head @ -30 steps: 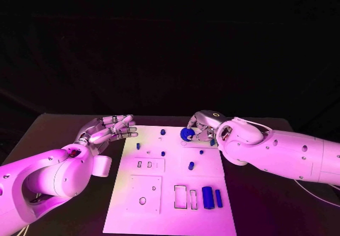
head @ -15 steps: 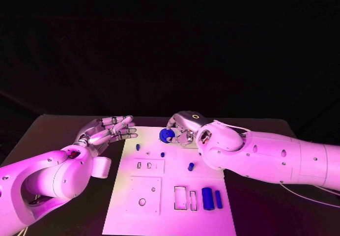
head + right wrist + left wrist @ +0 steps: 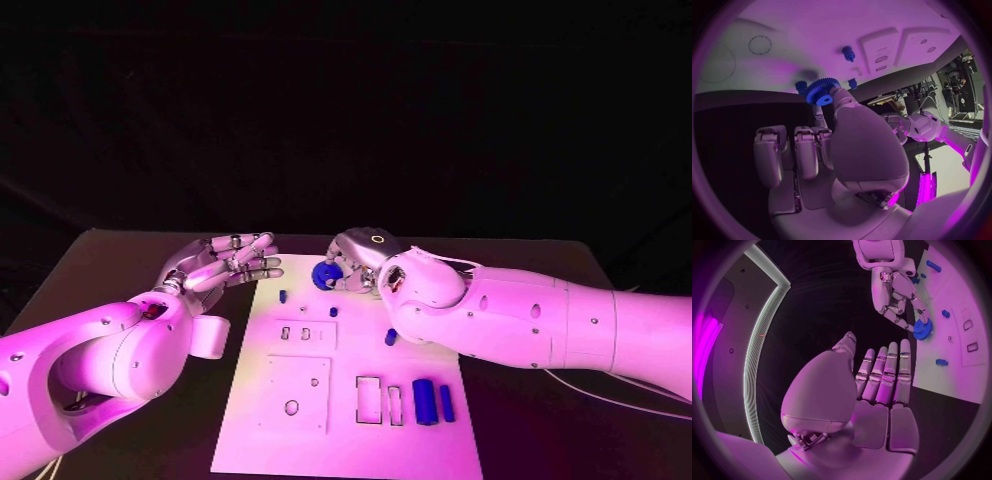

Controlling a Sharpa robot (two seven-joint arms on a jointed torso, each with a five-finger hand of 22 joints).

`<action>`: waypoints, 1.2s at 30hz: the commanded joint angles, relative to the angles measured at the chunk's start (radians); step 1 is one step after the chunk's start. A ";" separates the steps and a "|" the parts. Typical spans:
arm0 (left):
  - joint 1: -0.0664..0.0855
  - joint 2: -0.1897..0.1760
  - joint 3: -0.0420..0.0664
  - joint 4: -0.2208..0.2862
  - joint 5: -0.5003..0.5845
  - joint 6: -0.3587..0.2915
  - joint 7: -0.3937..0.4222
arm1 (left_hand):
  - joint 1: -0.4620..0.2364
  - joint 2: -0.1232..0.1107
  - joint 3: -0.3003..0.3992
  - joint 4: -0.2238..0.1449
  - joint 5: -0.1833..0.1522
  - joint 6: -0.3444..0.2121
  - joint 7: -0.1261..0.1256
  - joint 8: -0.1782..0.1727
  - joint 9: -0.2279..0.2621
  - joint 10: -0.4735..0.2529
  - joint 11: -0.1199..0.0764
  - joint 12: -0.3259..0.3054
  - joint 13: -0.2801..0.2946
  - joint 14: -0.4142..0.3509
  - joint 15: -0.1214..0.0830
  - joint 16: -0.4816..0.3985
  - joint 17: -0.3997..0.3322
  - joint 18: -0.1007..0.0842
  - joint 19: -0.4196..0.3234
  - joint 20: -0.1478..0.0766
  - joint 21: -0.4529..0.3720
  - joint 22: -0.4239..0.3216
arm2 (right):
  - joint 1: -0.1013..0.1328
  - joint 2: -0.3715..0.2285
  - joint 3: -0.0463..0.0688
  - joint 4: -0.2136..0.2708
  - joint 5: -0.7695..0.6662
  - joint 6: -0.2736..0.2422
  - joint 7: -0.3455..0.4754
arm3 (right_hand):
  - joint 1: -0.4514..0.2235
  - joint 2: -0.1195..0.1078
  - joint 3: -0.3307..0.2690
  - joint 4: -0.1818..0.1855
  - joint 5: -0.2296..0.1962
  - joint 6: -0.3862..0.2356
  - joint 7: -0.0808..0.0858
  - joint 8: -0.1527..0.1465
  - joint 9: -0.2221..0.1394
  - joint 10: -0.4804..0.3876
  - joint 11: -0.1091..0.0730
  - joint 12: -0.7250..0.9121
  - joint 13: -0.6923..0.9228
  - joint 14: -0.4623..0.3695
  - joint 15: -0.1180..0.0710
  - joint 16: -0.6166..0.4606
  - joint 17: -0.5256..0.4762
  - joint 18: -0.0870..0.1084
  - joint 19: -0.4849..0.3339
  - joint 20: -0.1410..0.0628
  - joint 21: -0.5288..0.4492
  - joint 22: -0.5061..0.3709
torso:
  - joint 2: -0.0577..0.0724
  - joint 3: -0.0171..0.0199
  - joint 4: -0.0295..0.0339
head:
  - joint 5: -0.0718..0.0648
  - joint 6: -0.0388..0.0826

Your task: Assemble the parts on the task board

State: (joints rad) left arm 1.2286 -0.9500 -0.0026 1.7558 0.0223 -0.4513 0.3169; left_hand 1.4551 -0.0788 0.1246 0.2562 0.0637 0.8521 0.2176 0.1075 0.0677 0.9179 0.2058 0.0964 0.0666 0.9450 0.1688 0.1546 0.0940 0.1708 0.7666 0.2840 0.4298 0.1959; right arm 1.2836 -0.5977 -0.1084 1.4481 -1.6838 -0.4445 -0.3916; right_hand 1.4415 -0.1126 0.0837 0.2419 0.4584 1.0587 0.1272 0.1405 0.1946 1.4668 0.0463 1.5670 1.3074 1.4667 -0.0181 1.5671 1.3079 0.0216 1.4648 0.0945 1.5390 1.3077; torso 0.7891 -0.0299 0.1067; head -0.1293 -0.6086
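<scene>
While our right hand [image 3: 364,268] hangs over the far end of the task board [image 3: 346,440], we see it pinching a blue gear [image 3: 327,273] at its fingertips, the toothed disc showing clearly in the right wrist view [image 3: 822,91] just above the white plate. From the left wrist view the same gear [image 3: 922,330] sits under the right hand's fingers [image 3: 901,307], at the board's edge. Near it on the plate stand small blue pegs: one [image 3: 283,296] toward the left side, one [image 3: 333,311] just below the gear, and one [image 3: 389,338] further toward us beside the right arm. At the near end two blue bars [image 3: 424,401] lie side by side next to two rectangular slots [image 3: 366,399].

Our left hand [image 3: 228,262] floats off the board's far left corner, holding nothing, its fingers straight and spread loosely, as the left wrist view [image 3: 879,380] confirms.
</scene>
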 commanded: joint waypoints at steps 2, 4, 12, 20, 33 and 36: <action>0.001 0.003 0.001 0.002 0.001 0.006 0.011 | 0.002 0.004 -0.001 -0.007 -0.005 0.000 0.040 -0.005 -0.002 -0.002 0.004 -0.005 -0.001 -0.005 0.002 -0.006 -0.001 0.006 -0.007 0.000 0.004 0.001 | -0.004 0.011 -0.001 -0.015 -0.023 0.022 -0.003 | -0.011 -0.005 0.005 0.000 -0.004 0.010 -0.007 0.004 0.000 0.104 -0.004 0.004 0.263 0.104 -0.006 0.004 0.263 -0.012 0.082 -0.009 0.005 0.232 | -0.001 0.0010 -0.0013 | 0.003 -0.004; 0.001 0.003 0.001 0.002 0.001 0.006 0.011 | 0.002 0.004 -0.001 -0.007 -0.005 0.000 0.040 -0.005 -0.002 -0.002 0.004 -0.005 -0.001 -0.005 0.002 -0.006 -0.001 0.006 -0.007 0.000 0.004 0.001 | -0.007 0.014 -0.001 -0.020 -0.023 0.029 -0.002 | -0.011 -0.005 0.005 0.000 -0.004 0.010 -0.007 0.004 0.000 0.104 -0.004 0.004 0.263 0.104 -0.006 0.004 0.263 -0.012 0.082 -0.009 0.005 0.232 | -0.001 0.0014 -0.0023 | 0.004 -0.005; 0.001 0.003 0.001 0.001 0.001 0.006 0.011 | 0.002 0.004 -0.001 -0.007 -0.005 0.000 0.040 -0.005 -0.002 -0.002 0.004 -0.005 -0.001 -0.006 0.002 -0.007 -0.001 0.006 -0.008 0.000 0.004 0.001 | -0.014 0.020 -0.002 -0.028 -0.024 0.054 -0.002 | -0.013 -0.009 0.006 0.000 -0.009 0.011 -0.007 0.003 0.000 0.104 -0.003 0.004 0.263 0.104 -0.005 0.004 0.263 -0.012 0.081 -0.009 0.004 0.231 | -0.001 0.0020 -0.0025 | 0.013 -0.006; 0.001 0.003 0.001 0.001 0.001 0.006 0.011 | 0.003 0.004 -0.001 -0.008 -0.005 -0.001 0.040 -0.006 -0.002 -0.002 0.004 -0.006 -0.001 -0.006 0.002 -0.007 -0.001 0.006 -0.009 0.000 0.004 0.001 | -0.015 0.024 -0.002 -0.035 -0.028 0.059 -0.010 | -0.016 -0.013 0.007 0.001 -0.015 0.012 -0.006 0.001 0.000 0.104 -0.003 0.004 0.263 0.104 -0.005 0.004 0.263 -0.012 0.080 -0.008 0.002 0.230 | -0.001 0.0016 -0.0021 | 0.001 -0.006; 0.001 0.002 0.001 0.001 0.001 0.005 0.009 | 0.003 0.004 -0.001 -0.008 -0.005 -0.001 0.040 -0.006 -0.001 -0.002 0.005 -0.006 -0.001 -0.007 0.002 -0.008 -0.001 0.006 -0.011 0.000 0.004 0.001 | -0.016 0.035 -0.002 -0.047 -0.026 0.045 -0.014 | -0.099 -0.036 -0.011 0.048 -0.195 -0.052 0.021 -0.047 -0.014 0.104 0.022 0.004 0.263 0.104 0.017 0.004 0.263 -0.010 0.076 0.009 -0.003 0.225 | -0.001 0.0012 -0.0023 | 0.002 -0.004; 0.001 0.002 0.001 0.000 0.001 0.005 0.009 | 0.003 0.004 -0.001 -0.008 -0.005 -0.001 0.040 -0.006 -0.001 -0.002 0.005 -0.006 -0.001 -0.007 0.002 -0.008 -0.001 0.006 -0.011 0.000 0.004 0.001 | -0.016 0.036 -0.002 -0.048 -0.024 0.040 -0.015 | -0.122 -0.037 -0.014 0.049 -0.222 -0.069 0.026 -0.058 -0.017 0.104 0.027 0.004 0.263 0.104 0.021 0.004 0.263 -0.010 0.075 0.014 -0.004 0.225 | -0.001 0.0010 -0.0026 | 0.002 -0.004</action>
State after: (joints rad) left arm 1.2286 -0.9494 -0.0026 1.7547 0.0224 -0.4518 0.3173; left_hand 1.4551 -0.0788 0.1217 0.2533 0.0637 0.8521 0.2176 0.1075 0.0677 0.9179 0.2058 0.0964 0.0668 0.9451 0.1688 0.1508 0.0940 0.1710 0.7595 0.2841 0.4298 0.1955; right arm 1.2686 -0.5632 -0.1100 1.4010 -1.6968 -0.4091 -0.3997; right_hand 1.3270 -0.1489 0.0707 0.2875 0.2398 0.9927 0.1538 0.0864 0.1793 1.4657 0.0673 1.5670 1.3081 1.4647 -0.0053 1.5670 1.3075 0.0217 1.4648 0.1022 1.5389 1.3073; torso 0.7881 -0.0286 0.1044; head -0.1284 -0.6130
